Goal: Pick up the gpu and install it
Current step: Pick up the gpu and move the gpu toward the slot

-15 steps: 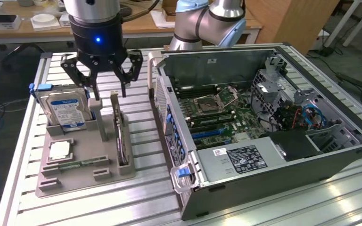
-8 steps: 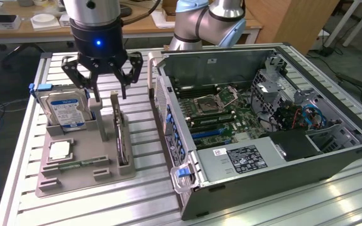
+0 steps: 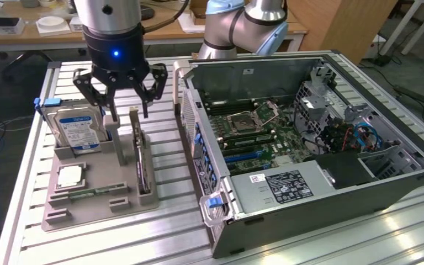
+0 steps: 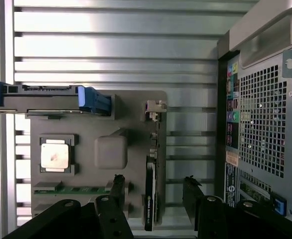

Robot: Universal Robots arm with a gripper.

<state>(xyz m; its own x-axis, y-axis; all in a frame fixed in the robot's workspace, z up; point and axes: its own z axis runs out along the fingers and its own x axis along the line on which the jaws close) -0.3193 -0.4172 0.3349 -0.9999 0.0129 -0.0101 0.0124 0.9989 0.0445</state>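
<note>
The gpu (image 3: 142,165) is a thin dark card standing on edge in a slot of the grey holder tray (image 3: 97,207), between the hard drive and the computer case. In the wrist view the gpu (image 4: 150,199) appears edge-on, with its metal bracket toward the tray's far end. My gripper (image 3: 128,113) hangs open just above the card's top end, its fingers apart on either side of the card's line and touching nothing. From the wrist camera my gripper (image 4: 154,186) straddles the card, with a gap on both sides.
The open computer case (image 3: 308,154) lies at the exterior view's right, with the motherboard (image 3: 245,138) exposed; its perforated wall (image 4: 265,114) is close to the tray. The tray also holds a hard drive (image 3: 79,130), a processor (image 3: 70,176) and a green memory strip (image 3: 94,192). The slatted metal table (image 3: 175,232) is underneath.
</note>
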